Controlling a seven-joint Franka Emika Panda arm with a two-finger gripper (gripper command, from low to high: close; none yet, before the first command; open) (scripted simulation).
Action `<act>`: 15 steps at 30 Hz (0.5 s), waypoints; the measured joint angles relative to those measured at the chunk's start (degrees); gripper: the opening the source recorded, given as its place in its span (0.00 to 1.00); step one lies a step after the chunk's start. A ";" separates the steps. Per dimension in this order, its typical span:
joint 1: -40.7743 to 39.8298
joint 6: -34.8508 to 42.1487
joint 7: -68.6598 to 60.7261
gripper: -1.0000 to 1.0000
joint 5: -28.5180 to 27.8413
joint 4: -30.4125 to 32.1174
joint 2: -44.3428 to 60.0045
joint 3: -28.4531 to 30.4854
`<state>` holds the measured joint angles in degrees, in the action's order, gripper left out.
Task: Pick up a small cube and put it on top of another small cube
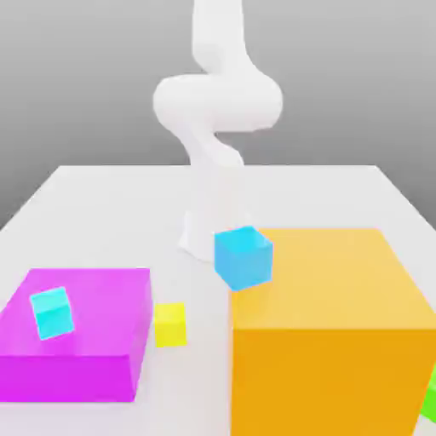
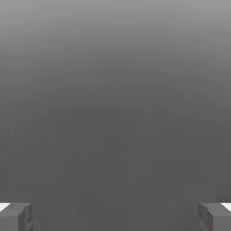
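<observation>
The gripper [image 2: 115,216] is spread wide with nothing between its fingers [image 2: 16,216], which show at the two edges of the hand view against plain grey. In the exterior view the white arm [image 1: 213,102] rises from the middle of the table [image 1: 102,196], behind the blocks in front.

The yellow cube [image 1: 169,324] sits on the table just beside the magenta block [image 1: 85,341], on that block's side toward the exterior view's right, with the orange block [image 1: 328,341] further right. A cyan cube [image 1: 52,312] rests tilted on the magenta block; a blue cube [image 1: 243,256] sits at the orange block's corner.

The yellow cube looks rigid, light and smooth-faced, so it should take a firm pinch without deforming. Likely the best hold is from above, on the two flat sides facing away from the magenta wall, low enough not to slip.
</observation>
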<state>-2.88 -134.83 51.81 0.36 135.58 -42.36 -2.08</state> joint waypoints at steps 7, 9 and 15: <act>-8.78 -10.33 20.08 0.50 0.91 12.32 12.03 -5.39; -11.23 -13.33 25.85 0.50 1.21 15.87 15.56 -6.58; -18.74 -23.09 43.91 0.50 2.69 27.21 27.05 -9.51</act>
<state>-21.62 -157.92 95.72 3.05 162.79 -15.30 -11.59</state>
